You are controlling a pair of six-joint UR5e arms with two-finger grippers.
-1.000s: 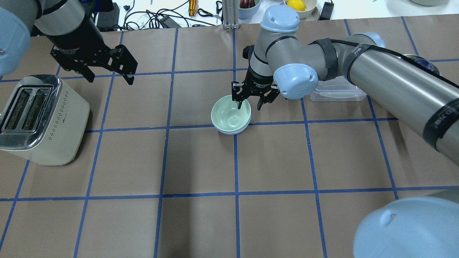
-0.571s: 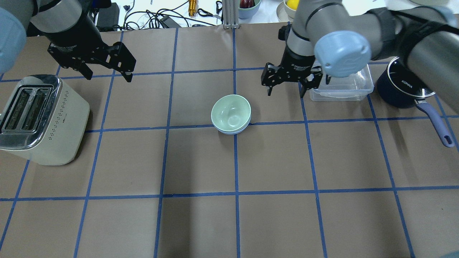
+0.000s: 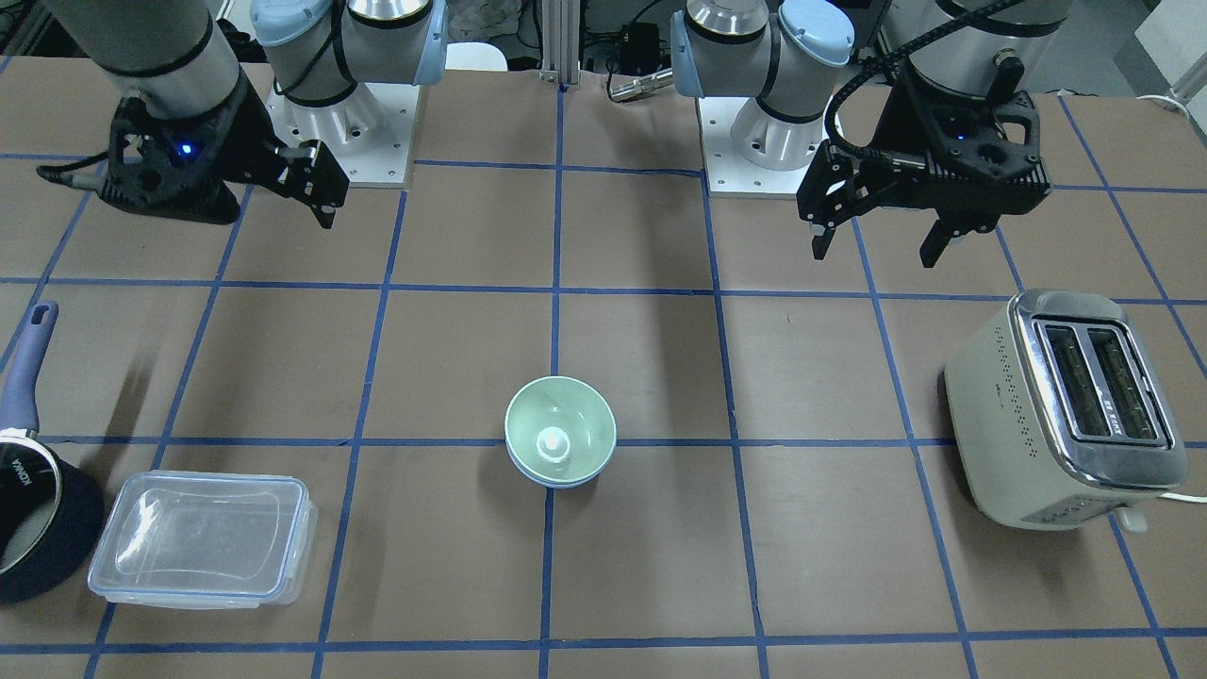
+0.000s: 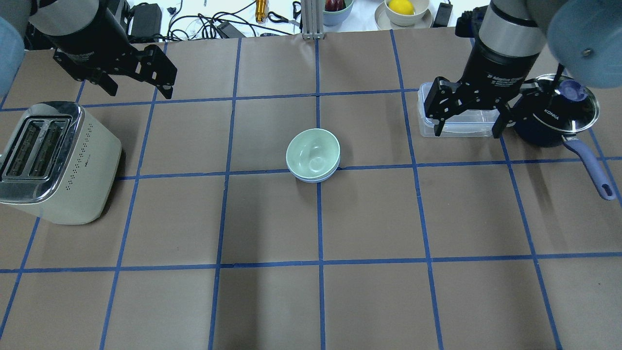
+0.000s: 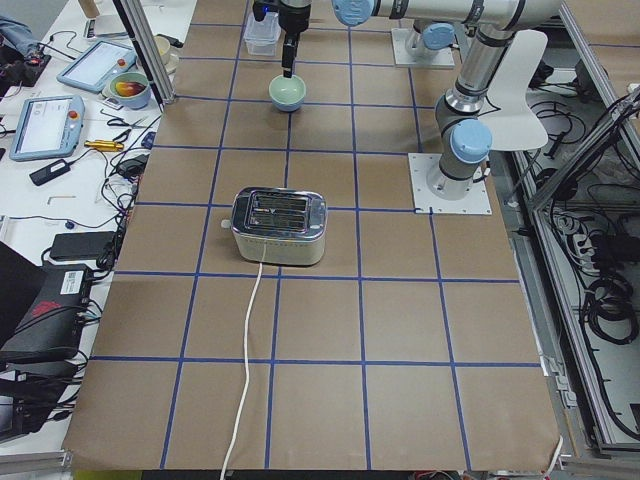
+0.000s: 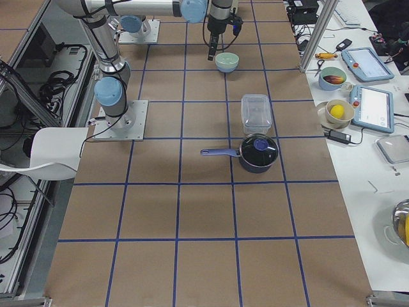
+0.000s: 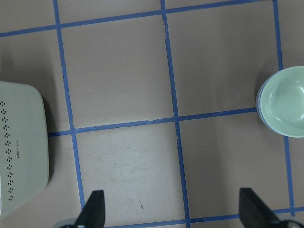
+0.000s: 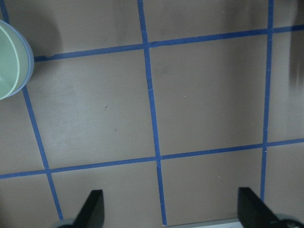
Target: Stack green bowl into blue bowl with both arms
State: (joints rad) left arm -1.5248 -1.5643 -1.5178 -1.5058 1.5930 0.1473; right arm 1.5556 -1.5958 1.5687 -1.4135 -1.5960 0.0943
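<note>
The green bowl point(image 4: 312, 151) sits nested inside the blue bowl point(image 4: 314, 180) at the table's middle; only a thin blue rim shows under it. The stack also shows in the front view, green bowl point(image 3: 559, 436) in blue bowl point(image 3: 556, 482). My left gripper point(image 4: 139, 92) is open and empty, raised at the far left. My right gripper point(image 4: 466, 133) is open and empty, raised on the right, nearer me than the clear container. The left wrist view shows the green bowl point(image 7: 286, 102) at its right edge. The right wrist view shows it point(image 8: 8, 61) at its left edge.
A cream toaster point(image 4: 53, 160) stands at the left. A clear lidded container point(image 4: 457, 127) and a dark blue saucepan point(image 4: 554, 119) with a lid and long handle stand at the far right. Cables and fruit bowls lie beyond the table's far edge.
My right gripper has left the green bowl's rim, risen and moved right and back toward me, jaws wider. The left gripper has drifted slightly back. The bowls have not moved.
</note>
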